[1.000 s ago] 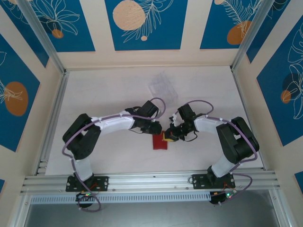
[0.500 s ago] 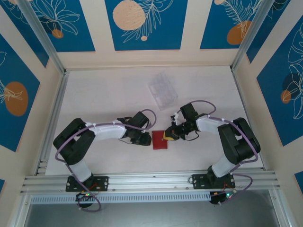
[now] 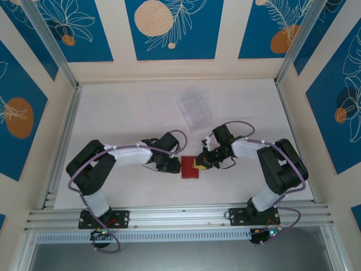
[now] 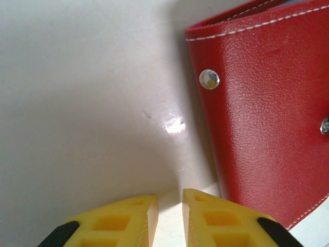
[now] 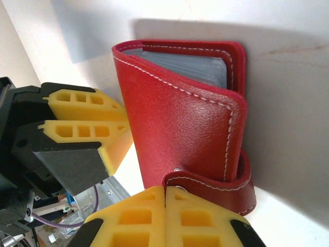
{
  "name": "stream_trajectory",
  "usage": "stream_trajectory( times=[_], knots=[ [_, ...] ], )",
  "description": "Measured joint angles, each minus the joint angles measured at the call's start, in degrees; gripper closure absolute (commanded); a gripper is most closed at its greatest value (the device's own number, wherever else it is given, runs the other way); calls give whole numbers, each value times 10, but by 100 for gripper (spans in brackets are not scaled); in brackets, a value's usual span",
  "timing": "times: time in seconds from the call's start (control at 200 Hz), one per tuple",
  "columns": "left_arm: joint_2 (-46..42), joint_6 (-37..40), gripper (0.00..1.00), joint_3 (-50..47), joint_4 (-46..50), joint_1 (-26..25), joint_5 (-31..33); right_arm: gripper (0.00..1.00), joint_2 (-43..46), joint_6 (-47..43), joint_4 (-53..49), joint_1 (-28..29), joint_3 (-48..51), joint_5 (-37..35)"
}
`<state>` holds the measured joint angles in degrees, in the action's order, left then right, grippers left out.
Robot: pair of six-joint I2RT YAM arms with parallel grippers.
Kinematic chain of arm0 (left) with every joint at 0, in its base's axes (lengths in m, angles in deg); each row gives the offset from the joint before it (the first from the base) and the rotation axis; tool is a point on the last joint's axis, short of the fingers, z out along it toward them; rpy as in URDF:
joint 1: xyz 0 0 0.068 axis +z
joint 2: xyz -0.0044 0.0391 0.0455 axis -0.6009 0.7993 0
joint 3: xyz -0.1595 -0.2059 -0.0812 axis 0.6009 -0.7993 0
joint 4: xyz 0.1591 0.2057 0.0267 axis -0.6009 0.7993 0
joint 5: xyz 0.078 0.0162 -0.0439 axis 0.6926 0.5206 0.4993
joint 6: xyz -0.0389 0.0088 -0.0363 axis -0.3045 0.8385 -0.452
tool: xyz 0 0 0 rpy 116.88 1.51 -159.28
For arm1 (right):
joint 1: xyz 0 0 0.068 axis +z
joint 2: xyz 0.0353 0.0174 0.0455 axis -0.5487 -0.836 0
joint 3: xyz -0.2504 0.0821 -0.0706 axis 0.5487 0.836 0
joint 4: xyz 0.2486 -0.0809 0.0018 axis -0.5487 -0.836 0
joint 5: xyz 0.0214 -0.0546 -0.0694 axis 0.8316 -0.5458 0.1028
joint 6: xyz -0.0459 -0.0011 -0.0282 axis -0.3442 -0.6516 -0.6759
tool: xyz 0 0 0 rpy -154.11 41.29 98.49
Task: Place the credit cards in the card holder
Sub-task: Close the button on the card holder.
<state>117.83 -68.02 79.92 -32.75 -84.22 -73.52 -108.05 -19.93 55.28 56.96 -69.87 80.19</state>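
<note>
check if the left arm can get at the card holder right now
Probably yes: the jaws of the left arm sit just beside the card holder, only bare table between. The right arm has its jaws at the snap tab, opposite side.

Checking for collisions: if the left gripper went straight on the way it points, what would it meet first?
Most likely the card holder: its near edge lies just ahead of one finger of the left gripper. The other faces bare table. Depth unclear.

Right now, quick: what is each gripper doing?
Left gripper: slightly open, empty, beside the small red leather folding wallet.
Right gripper: closed at the wallet's snap tab; grip on it cannot be told.
</note>
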Motion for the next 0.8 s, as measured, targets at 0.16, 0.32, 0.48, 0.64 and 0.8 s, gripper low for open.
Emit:
stream_trajectory(
  times=[0.16,0.32,0.48,0.64,0.8],
  knots=[
    [5,0,79,9,11,-3,4,100,-7,4,9,1,0,0],
    [11,-3,79,24,29,-10,14,100,-7,9,11,3,0,0],
    [14,-3,79,39,49,-20,30,100,-7,10,11,3,-1,0],
    [14,-3,79,44,53,-25,36,100,-7,11,10,2,-1,0],
    [17,-4,79,46,29,-35,28,100,-2,11,6,-2,-1,-1]
  ],
)
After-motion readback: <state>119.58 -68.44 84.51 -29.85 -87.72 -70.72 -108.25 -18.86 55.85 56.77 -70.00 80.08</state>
